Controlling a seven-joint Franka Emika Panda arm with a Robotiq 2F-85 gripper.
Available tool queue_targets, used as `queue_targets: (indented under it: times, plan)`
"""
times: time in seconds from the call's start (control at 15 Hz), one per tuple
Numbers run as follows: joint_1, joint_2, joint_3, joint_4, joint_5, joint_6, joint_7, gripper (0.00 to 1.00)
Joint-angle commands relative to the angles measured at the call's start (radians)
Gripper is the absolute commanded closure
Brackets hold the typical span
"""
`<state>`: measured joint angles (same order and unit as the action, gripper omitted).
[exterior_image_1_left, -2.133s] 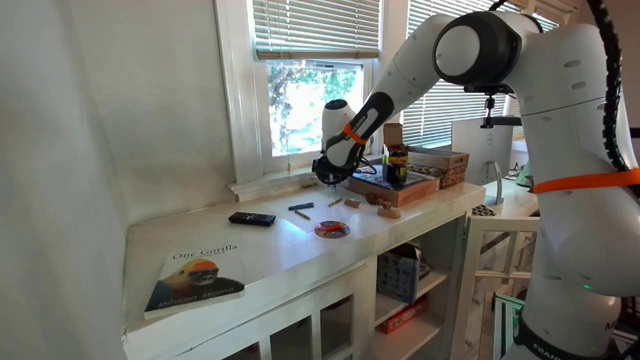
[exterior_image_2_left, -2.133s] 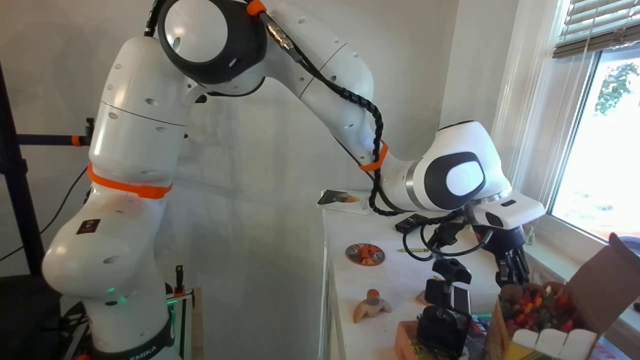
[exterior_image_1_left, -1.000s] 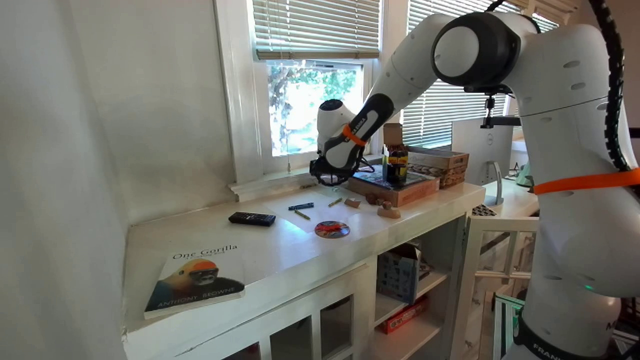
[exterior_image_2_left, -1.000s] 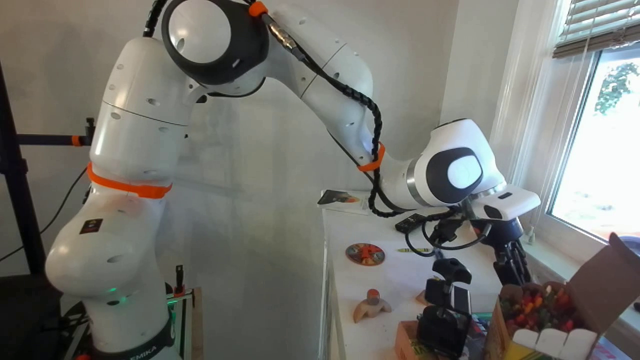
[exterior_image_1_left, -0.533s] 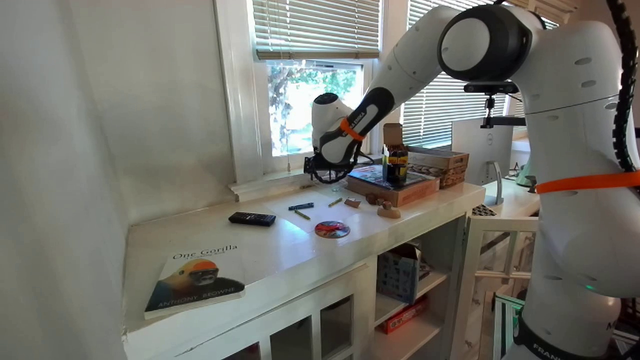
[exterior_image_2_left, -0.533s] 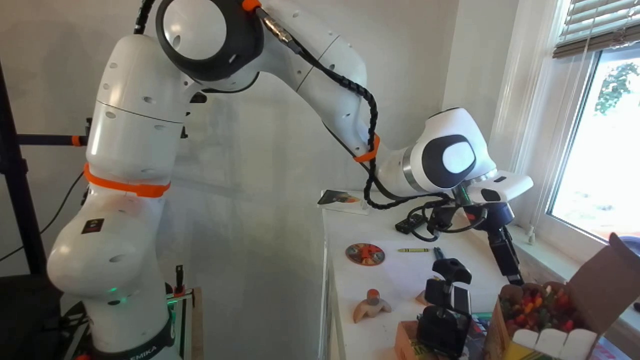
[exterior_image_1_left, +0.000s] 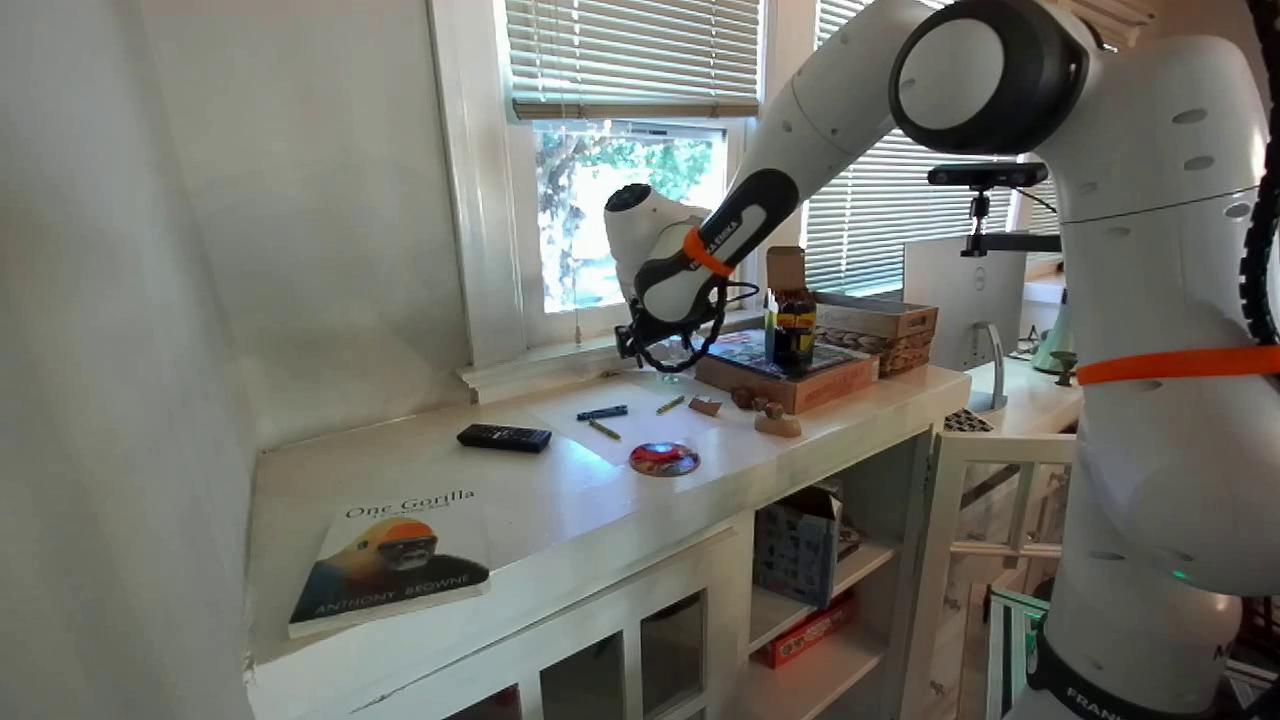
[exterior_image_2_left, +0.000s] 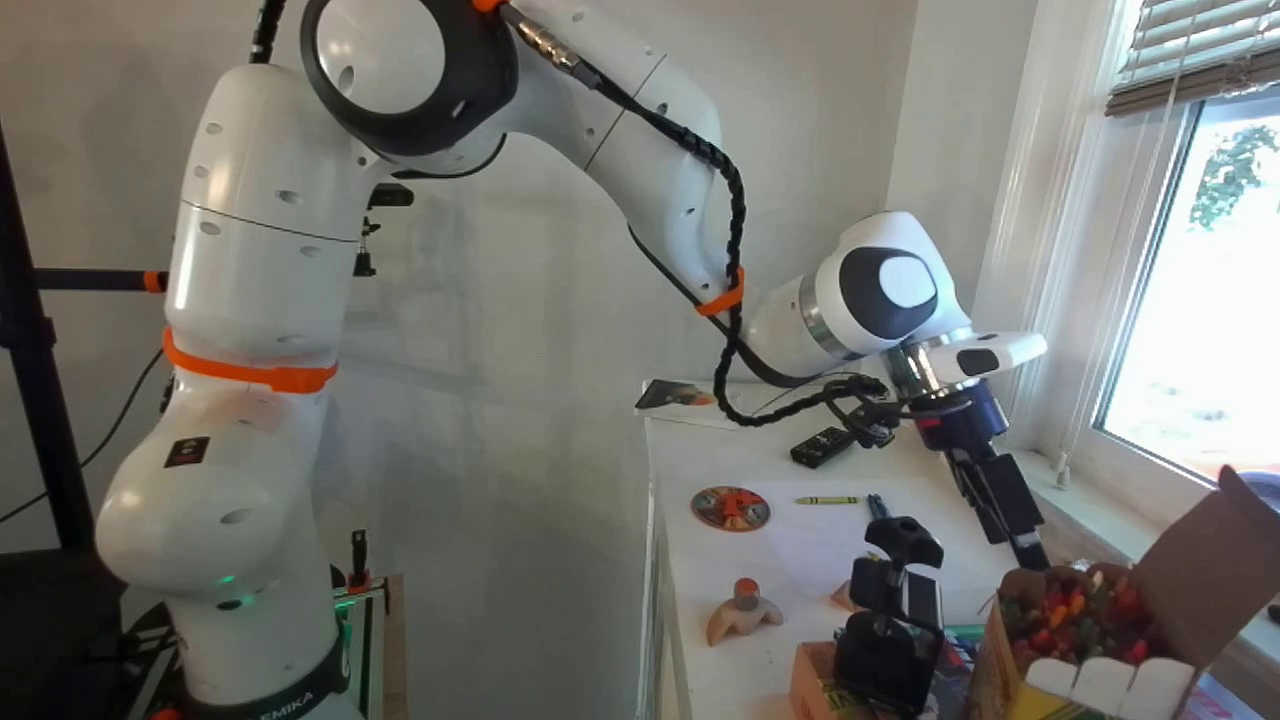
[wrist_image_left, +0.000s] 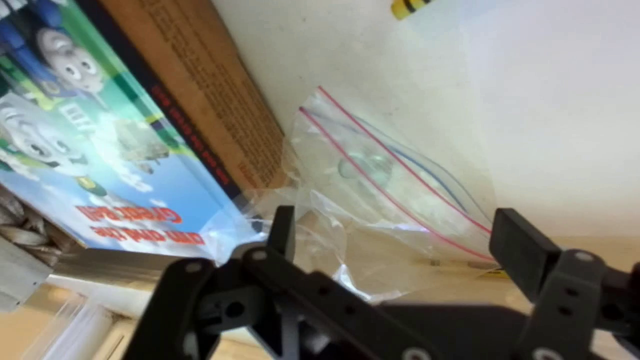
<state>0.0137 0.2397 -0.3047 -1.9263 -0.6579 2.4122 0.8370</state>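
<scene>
the gripper has its fingers kinda apart over a clear zip bag, right by some cartoon book

The bag is showing clear with red and blue lines; the gripper is presenting black. The cartoon book is displaying blue and green with red lettering. One crayon is showing yellow with black bands.

A bright window with blinds rises above a white cabinet.
</scene>
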Motion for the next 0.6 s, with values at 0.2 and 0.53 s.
queue_targets:
  times: [0.2, 0.53]
  plan:
    - [-0.017, -0.013, 0.063, 0.015, -0.133, -0.116, -0.110, 0.00]
    - [-0.040, 0.004, 0.076, 0.000, -0.191, -0.094, -0.146, 0.00]
